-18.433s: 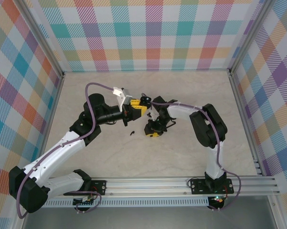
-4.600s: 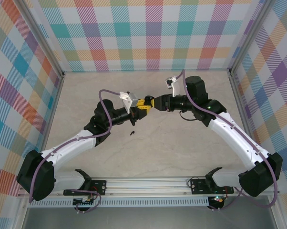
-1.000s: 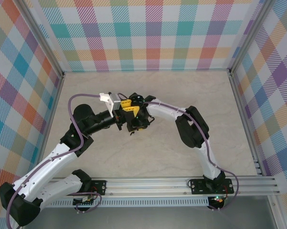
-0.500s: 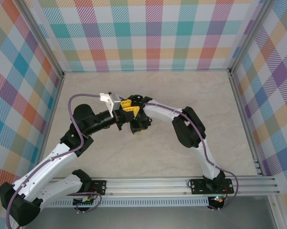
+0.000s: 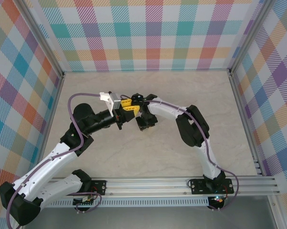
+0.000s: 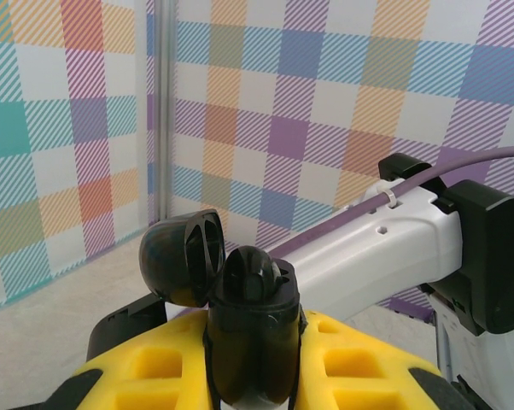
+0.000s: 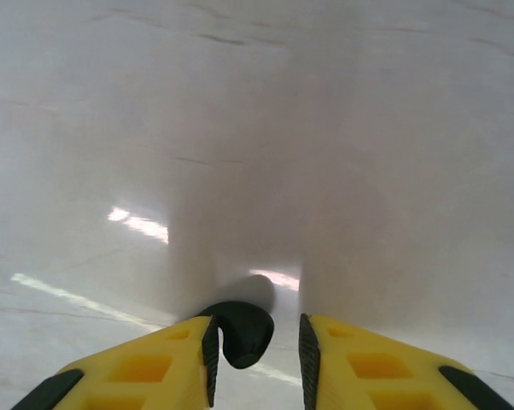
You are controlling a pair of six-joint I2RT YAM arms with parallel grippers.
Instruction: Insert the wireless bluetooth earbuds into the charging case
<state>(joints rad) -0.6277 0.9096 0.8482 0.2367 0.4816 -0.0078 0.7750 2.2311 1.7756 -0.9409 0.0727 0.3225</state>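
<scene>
While the right gripper (image 7: pixel 255 346) hangs just above the table (image 7: pixel 257 128), its two yellow fingers (image 7: pixel 137 367) are open around one black earbud (image 7: pixel 240 333). It is loose and rests on the surface, with its shadow thrown on the pale top underneath. The bud sits tight against the left-hand pad as the right wrist camera sees it; the other pad does not touch it. That is one earbud counted, and it is on the table between the right gripper's open fingers, not in the case.

Over to the left gripper (image 6: pixel 253 367): it is clenched on one black charging case (image 6: pixel 253 333), held upright between the yellow fingers (image 6: pixel 154 367). The case's single round lid (image 6: pixel 180 256) is flipped open and leans off to the left of the body. Behind it runs the white link of the right arm (image 6: pixel 368 256), and beyond that the checked walls (image 6: pixel 325 85).

From above, the left gripper (image 5: pixel 128 106) and the case (image 5: pixel 135 98) sit at mid-table, and the right gripper (image 5: pixel 146 121) is just beside them, toward the near right.

Now the change. A second ago a small dark speck lay on the table just under the right gripper's tips. Half a second ago the gripper was down over that spot. Now it has shifted up and to the right, with the bud between its open fingers. The left gripper and the case have not moved.
</scene>
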